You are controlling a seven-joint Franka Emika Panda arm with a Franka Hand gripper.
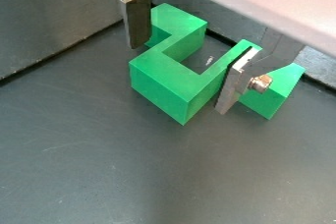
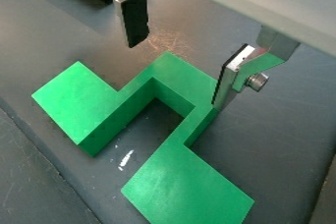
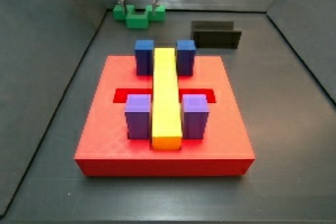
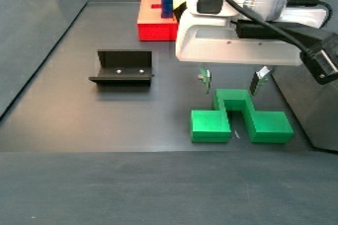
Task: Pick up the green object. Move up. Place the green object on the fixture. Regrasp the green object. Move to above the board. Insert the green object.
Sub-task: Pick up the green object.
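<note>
A: In a side view the hand [image 3: 138, 2] is cut off at the upper edge, leaving most of the green object [image 3: 137, 14] in view.

B: Elsewhere the board [image 4: 157, 19] sits mostly behind the arm.

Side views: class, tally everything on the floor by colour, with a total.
green object: 1
blue blocks: 2
purple blocks: 2
yellow bar: 1
red board: 1
black fixture: 1
Total: 8
The gripper, open, straddles the green object.
</note>
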